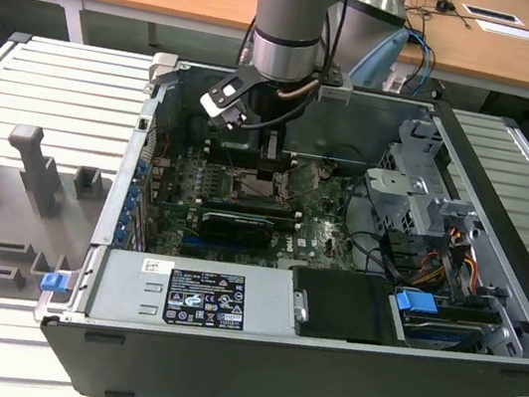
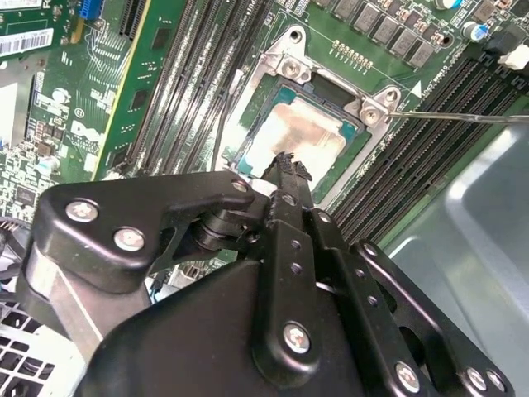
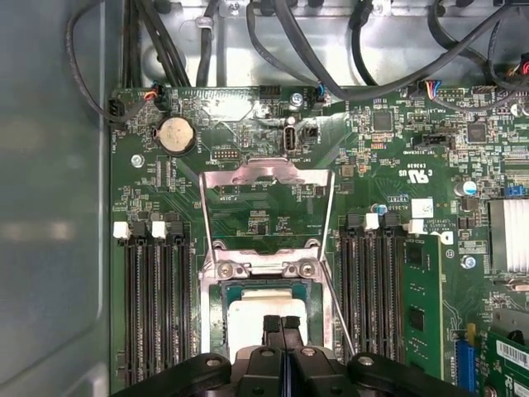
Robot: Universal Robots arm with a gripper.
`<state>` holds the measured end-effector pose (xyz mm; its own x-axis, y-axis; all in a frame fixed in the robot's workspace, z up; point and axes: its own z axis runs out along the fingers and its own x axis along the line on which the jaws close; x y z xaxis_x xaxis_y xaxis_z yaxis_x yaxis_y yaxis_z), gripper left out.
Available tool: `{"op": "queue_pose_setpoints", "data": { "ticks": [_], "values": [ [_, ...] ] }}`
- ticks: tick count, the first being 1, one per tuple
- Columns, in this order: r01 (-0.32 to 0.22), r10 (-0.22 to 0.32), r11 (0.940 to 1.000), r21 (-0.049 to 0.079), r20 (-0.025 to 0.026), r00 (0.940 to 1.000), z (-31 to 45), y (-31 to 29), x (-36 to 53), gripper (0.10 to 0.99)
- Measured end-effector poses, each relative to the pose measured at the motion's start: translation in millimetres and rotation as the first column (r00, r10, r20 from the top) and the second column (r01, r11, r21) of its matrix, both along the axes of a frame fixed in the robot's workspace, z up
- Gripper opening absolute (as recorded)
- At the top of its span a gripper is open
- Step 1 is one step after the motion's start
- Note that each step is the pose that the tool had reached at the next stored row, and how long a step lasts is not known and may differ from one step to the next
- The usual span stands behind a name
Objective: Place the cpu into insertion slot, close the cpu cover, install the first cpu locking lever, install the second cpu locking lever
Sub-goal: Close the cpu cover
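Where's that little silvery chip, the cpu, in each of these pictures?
Exterior view: hidden beneath the gripper, so I can't make it out.
First wrist view: the cpu lies right at the gripper's tips.
Second wrist view: the cpu is the tan-silver square just past the gripper's tips.
Shared landmark: the gripper's black tips.

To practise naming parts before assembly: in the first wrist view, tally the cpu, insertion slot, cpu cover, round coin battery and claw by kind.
cpu: 1
insertion slot: 1
cpu cover: 1
coin battery: 1
claw: 1
Total: 5
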<state>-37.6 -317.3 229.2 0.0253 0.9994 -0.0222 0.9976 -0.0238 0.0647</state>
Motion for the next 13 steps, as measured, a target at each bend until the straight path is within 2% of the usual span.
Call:
{"op": "queue_pose_setpoints", "data": {
  "ticks": [13],
  "values": [
    [0.000, 0.000, 1.0000, 0.000, 0.0000, 1.0000, 2.9, 0.0, 0.5, 0.106]
  ]
}}
